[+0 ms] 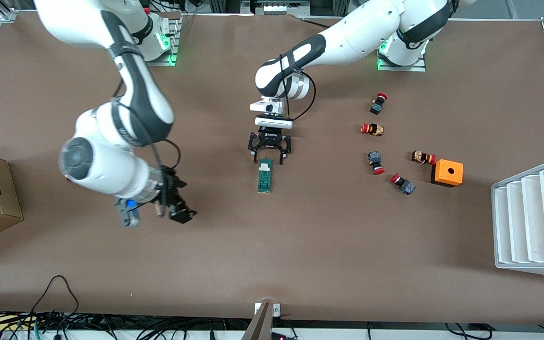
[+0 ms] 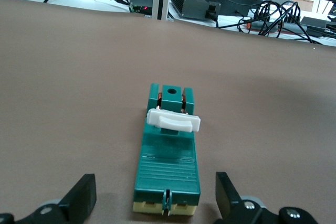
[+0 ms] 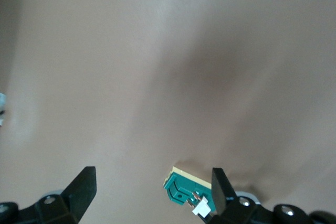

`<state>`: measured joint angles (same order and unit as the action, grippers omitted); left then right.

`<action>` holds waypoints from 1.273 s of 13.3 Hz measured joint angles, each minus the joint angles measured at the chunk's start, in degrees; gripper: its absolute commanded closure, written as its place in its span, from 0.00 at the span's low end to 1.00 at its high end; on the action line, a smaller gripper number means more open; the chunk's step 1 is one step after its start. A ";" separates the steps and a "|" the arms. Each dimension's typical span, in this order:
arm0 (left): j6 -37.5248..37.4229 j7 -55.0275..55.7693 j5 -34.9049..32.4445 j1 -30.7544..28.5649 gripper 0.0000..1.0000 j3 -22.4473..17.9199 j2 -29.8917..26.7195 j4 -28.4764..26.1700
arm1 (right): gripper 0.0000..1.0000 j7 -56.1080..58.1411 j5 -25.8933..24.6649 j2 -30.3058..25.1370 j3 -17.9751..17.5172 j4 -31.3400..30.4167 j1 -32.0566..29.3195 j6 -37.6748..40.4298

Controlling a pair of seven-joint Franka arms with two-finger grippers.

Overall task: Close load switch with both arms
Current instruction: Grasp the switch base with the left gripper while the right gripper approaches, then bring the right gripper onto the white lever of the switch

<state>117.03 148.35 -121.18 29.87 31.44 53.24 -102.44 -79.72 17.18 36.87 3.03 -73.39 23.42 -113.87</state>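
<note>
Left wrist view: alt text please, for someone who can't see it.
A dark-green load switch with a white lever handle lies lengthwise on the brown table, its nearest end between the open fingers of the left gripper, which do not touch it. Cables and electronics sit along the table's edge.

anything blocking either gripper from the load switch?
Nothing visible. The left gripper hangs open over the load switch at its end farther from the front camera. Only bare table lies between the open right gripper and the switch.
</note>
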 measured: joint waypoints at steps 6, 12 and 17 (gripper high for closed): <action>-0.37 0.08 0.00 2.47 0.30 -1.69 1.24 2.71 | 0.03 -10.51 -0.88 0.00 0.06 -7.38 8.30 -8.13; -1.24 0.07 -0.06 3.31 0.47 -2.88 1.29 2.64 | 0.14 -17.85 -3.29 0.22 0.07 -12.06 13.87 -15.59; -2.40 0.04 -0.08 4.75 0.53 -4.12 1.30 2.63 | 0.29 -22.06 -5.34 3.05 0.07 -12.37 16.25 -20.31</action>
<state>114.63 148.39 -121.26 34.63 27.32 54.54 -99.81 -101.78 11.84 39.92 3.10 -85.76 39.68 -134.19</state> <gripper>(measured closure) 0.480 0.229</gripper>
